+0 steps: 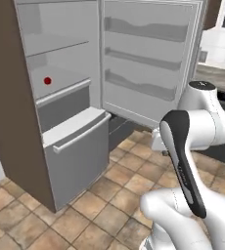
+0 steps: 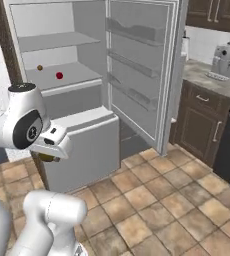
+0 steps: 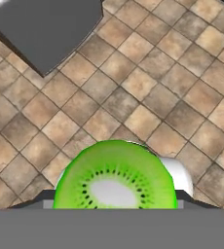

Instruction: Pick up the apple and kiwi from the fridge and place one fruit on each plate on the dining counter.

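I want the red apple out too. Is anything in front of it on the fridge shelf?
Nothing visible blocks it. The apple sits alone near the shelf's front in the open fridge; a small orange-brown ball lies off to one side. But the end effector is shut on the kiwi.

Terracotta floor tiles [image 2: 152, 210] are spreading in a diagonal grid across the room. Dark brown cabinets [image 2: 203, 125] with silver handles are standing at right, carrying a stone countertop [image 2: 207, 82] and a grey coffee machine [image 2: 227, 60] against a white-tiled wall [image 1: 221, 44].
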{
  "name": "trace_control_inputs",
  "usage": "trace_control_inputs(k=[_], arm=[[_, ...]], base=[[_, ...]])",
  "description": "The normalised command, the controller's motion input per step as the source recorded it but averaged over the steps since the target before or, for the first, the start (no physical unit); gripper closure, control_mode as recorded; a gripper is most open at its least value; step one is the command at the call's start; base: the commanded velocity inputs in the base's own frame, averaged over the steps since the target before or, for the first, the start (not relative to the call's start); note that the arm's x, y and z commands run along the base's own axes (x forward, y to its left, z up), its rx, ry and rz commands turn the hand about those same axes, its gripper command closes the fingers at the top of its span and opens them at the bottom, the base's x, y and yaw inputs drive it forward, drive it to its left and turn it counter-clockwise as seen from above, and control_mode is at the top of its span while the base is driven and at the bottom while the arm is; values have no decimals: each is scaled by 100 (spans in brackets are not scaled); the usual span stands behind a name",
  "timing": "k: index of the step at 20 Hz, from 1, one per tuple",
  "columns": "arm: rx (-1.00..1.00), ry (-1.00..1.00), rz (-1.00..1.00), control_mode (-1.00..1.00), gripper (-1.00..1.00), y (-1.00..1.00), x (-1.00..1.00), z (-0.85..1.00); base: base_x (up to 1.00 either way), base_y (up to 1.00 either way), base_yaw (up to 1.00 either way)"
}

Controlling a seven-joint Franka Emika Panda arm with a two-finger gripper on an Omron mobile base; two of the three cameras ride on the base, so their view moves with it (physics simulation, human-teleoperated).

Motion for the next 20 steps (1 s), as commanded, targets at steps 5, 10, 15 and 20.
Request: trace_control_inputs(k=[5,10,15,20], arm=[[0,0,0,100,100,0,0,0],[0,0,0,100,100,0,0,0],[0,0,0,100,100,0,0,0],[0,0,0,100,100,0,0,0]], base=[[-46,-6,-73],[0,-25,-89],[0,-21,-92],[0,-23,-91]])
